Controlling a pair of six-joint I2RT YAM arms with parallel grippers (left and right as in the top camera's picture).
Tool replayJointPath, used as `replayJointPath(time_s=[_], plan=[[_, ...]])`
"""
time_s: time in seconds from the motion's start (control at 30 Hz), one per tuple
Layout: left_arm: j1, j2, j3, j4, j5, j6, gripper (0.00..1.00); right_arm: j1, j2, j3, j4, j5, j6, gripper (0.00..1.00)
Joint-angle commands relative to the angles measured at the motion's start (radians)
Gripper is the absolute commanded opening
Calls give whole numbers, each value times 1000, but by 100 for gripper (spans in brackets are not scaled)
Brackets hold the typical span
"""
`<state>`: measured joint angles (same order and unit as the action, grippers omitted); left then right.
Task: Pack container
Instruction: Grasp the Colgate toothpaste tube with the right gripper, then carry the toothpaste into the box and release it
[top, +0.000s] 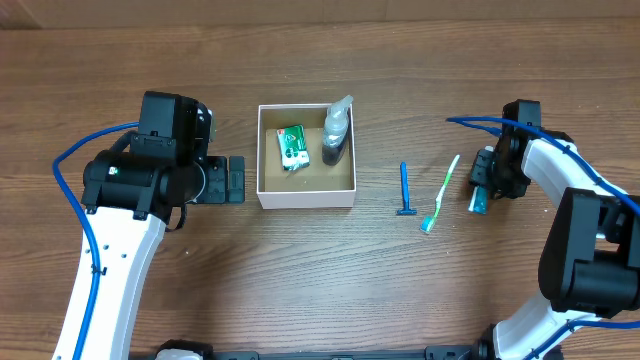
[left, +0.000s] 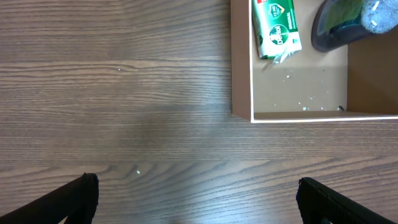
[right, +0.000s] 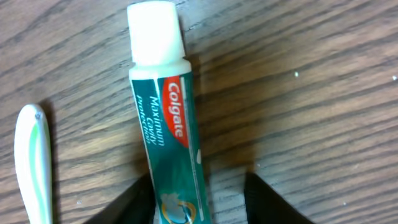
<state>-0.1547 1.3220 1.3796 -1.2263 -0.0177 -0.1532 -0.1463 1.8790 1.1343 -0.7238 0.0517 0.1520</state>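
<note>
Your container (top: 305, 197) sits on the counter (top: 330, 290) a little left of centre, square and shallow, with white walls and a brown floor. Two things already lie inside it. A green packet (top: 291, 147) rests flat toward the left wall. A dark spray bottle (top: 337, 133) lies along the right wall, its pale nozzle reaching over the far rim.

The left jaws rest just beside the container's left wall, high over the wood. In the left wrist view they're spread wide, with one black finger (left: 78, 199) in each lower corner. Bare counter lies between them, and the container's near corner (left: 252, 116) is ahead.

Three toiletries lie right of the container, well apart from it. They are a blue razor (top: 405, 190), then a white-and-green toothbrush (top: 441, 192), then a Colgate toothpaste tube (right: 168, 130).

The right jaws are down over that tube. In the right wrist view they're parted and straddle its lower end, a dark finger (right: 264, 199) on either side. There's a visible gap of wood on one side, so they aren't pinching it. The tube lies flat with its white cap pointing away from the jaws. One end of the toothbrush (right: 31, 158) lies just beside it.
</note>
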Motion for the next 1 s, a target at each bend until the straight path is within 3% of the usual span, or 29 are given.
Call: replayJointPath(time_s=[0.0,0.33,0.47,0.77,0.97], plan=[[5,-15,-10,2,19,7,100,-3,4,-13,9,-13,0,40],[5,-15,-10,9,7,-9,100,-3,4,-13,16,-13,0,4],[27,-15,-8,26,7,-31,100,-2,1,8,-2,-47,0,4],[333,-15,18,55,20,-47,100,67,-157,219,-200,-98,-15,4],[436,-15,18,64,72,-64,100,288,-377,275,-229,-144,-175,4]])
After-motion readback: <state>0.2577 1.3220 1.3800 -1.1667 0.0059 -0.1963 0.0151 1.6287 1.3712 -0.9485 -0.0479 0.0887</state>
